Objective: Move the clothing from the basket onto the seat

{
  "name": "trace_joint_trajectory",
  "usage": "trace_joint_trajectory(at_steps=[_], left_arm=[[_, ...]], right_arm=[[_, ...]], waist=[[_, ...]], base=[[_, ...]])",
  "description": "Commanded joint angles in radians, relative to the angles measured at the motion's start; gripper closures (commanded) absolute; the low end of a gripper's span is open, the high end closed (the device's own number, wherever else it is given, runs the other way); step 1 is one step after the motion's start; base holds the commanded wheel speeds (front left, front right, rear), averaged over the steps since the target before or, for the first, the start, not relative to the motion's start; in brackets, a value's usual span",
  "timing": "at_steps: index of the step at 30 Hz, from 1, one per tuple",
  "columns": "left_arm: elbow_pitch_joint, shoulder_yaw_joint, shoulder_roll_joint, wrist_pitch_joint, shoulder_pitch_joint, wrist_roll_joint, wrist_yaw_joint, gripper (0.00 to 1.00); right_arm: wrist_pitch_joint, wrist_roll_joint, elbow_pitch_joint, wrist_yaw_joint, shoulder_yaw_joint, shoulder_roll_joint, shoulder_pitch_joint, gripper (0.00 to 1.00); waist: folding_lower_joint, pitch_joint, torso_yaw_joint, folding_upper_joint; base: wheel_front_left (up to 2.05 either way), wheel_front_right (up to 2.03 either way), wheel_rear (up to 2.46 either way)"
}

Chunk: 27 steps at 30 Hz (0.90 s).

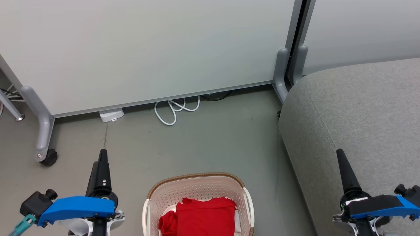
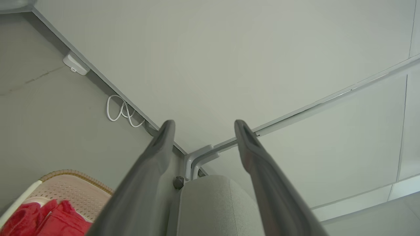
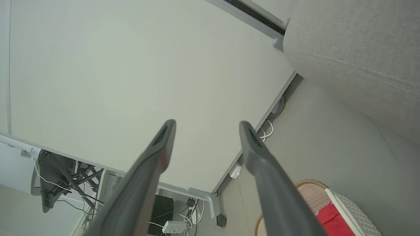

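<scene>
Red clothing (image 1: 201, 217) lies bunched inside the cream basket (image 1: 197, 186), which stands on the floor at the bottom middle of the head view. The grey seat (image 1: 357, 111) rises to the basket's right. My left gripper (image 1: 102, 155) hangs over the floor left of the basket, and my right gripper (image 1: 340, 154) is over the seat's near edge. The left wrist view shows the left gripper (image 2: 203, 126) open and empty, with the clothing (image 2: 46, 219), basket (image 2: 78, 190) and seat (image 2: 213, 203) low in the picture. The right gripper (image 3: 206, 126) is open and empty too, near the seat (image 3: 357, 49), basket (image 3: 311, 193) and clothing (image 3: 333, 221).
A white partition panel (image 1: 147, 49) on grey legs with a castor (image 1: 49, 157) stands behind the basket. A white power strip (image 1: 111, 114) and looped white cable (image 1: 174, 109) lie at its foot. Grey floor (image 1: 213, 137) stretches between panel, basket and seat.
</scene>
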Motion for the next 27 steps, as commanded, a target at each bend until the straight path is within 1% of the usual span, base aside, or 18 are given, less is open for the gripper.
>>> trace_joint_trajectory(at_steps=[1, 12, 21, 26, 27], left_arm=[[-0.021, -0.010, 0.008, -0.009, -0.030, 0.043, 0.006, 0.00], [-0.029, -0.061, 0.011, -0.049, -0.037, 0.273, 0.034, 0.00], [-0.024, -0.085, 0.017, -0.078, -0.040, 0.396, 0.050, 0.00], [-0.019, -0.095, 0.020, -0.091, -0.042, 0.447, 0.054, 0.00], [-0.017, -0.100, 0.022, -0.097, -0.044, 0.472, 0.057, 0.00]], right_arm=[[-0.010, -0.035, -0.022, 0.001, 0.005, -0.005, -0.026, 0.00], [-0.050, -0.241, -0.041, 0.001, 0.036, -0.005, -0.025, 0.00], [-0.080, -0.359, -0.035, 0.002, 0.049, -0.005, -0.024, 0.00], [-0.092, -0.404, -0.034, 0.002, 0.054, -0.006, -0.025, 0.00], [-0.098, -0.428, -0.034, 0.002, 0.056, -0.006, -0.026, 0.00]], waist=[[0.0000, 0.000, 0.000, 0.0000], [0.0000, 0.002, 0.003, 0.0000], [0.0000, 0.003, 0.004, 0.0000], [0.0000, 0.003, 0.005, 0.0000], [0.0000, 0.003, 0.005, 0.0000]], base=[[0.00, 0.00, 0.00], [0.00, 0.00, 0.00], [0.00, 0.00, 0.00], [0.00, 0.00, 0.00], [0.00, 0.00, 0.00]])
